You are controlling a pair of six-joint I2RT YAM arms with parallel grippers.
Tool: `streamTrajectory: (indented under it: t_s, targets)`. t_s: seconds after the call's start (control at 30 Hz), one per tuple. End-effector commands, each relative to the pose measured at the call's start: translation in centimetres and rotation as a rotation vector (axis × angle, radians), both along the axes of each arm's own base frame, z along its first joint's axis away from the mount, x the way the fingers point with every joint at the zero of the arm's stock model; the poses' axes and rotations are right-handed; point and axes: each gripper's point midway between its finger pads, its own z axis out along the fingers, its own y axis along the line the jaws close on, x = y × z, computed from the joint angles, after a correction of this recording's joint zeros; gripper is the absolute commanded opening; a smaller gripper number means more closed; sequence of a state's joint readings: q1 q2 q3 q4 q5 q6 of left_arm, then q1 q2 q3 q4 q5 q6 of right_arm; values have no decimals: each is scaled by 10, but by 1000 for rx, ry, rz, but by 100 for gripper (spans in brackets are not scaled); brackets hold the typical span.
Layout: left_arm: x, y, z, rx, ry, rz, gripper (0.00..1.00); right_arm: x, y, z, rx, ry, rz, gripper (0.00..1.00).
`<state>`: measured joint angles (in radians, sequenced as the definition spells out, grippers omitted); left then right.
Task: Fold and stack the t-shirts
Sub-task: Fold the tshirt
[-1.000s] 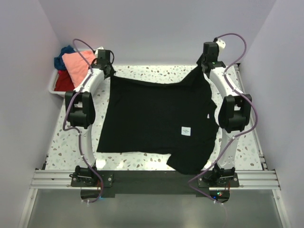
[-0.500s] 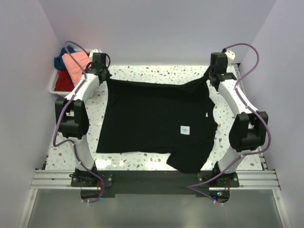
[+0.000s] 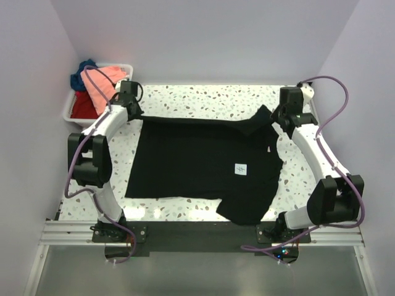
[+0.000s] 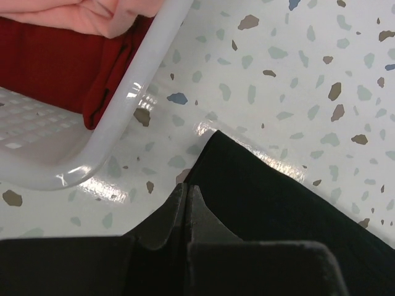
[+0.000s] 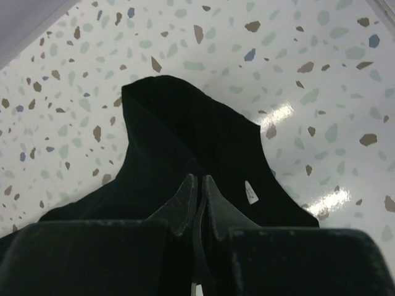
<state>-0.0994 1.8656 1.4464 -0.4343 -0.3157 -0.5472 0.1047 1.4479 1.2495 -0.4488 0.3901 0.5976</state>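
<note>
Below, speckled table [image 3: 203, 95], lilac walls [image 3: 203, 43]; left fingers [image 4: 165, 217], right fingers [image 5: 182, 201] pinch black t-shirt [image 3: 197, 160].

The black t-shirt [image 3: 197, 163] lies spread flat across the middle of the table [image 3: 203, 95], with a small white label [image 3: 241, 169] showing and its 5 o'clock part rumpled. The left gripper [image 4: 187, 188] pinches its 11 o'clock corner, the right gripper [image 5: 199, 179] its bunched 1 o'clock corner. At 10 o'clock, the salmon-pink t-shirt [image 3: 102, 83], red t-shirt [image 3: 83, 106] and dark blue t-shirt [image 3: 80, 71] lie heaped, unfolded, in the white bin [image 3: 68, 115].
</note>
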Motion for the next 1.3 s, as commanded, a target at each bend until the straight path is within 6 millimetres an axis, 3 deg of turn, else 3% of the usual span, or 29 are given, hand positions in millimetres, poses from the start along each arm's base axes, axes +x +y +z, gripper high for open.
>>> streamTrajectory:
  t_s: [0.0, 0.13, 0.27, 0.73, 1.03, 1.07, 1.1, 1.13, 1.17, 1.27]
  targets:
    - [-12, 10, 35, 17, -80, 59, 0, -24, -9, -12, -2, 37, -63, 0]
    - [-25, 14, 41, 25, -84, 70, 0, -33, -8, -28, 18, 75, -75, 0]
    - [-36, 14, 33, 22, -55, 65, 0, -40, -5, -43, 45, 118, -81, 0]
    - [-74, 1, -59, -32, 218, 45, 0, -53, 9, -103, 115, 289, -74, 0]
    - [-83, -4, -85, -46, 327, 49, 0, -71, 10, -127, 127, 422, -112, 0]
    - [-83, -4, -85, -47, 327, 49, 18, -75, 10, -129, 125, 443, -118, 0]
    - [-82, -4, -84, -47, 319, 56, 27, -77, 10, -130, 125, 451, -122, 0]
    - [-81, -3, -83, -47, 316, 56, 34, -78, 11, -128, 123, 448, -118, 6]
    - [-80, -3, -81, -44, 308, 58, 46, -80, 9, -125, 109, 446, -129, 22]
    - [-75, -2, -70, -41, 269, 56, 55, -77, 12, -109, 75, 392, -117, 38]
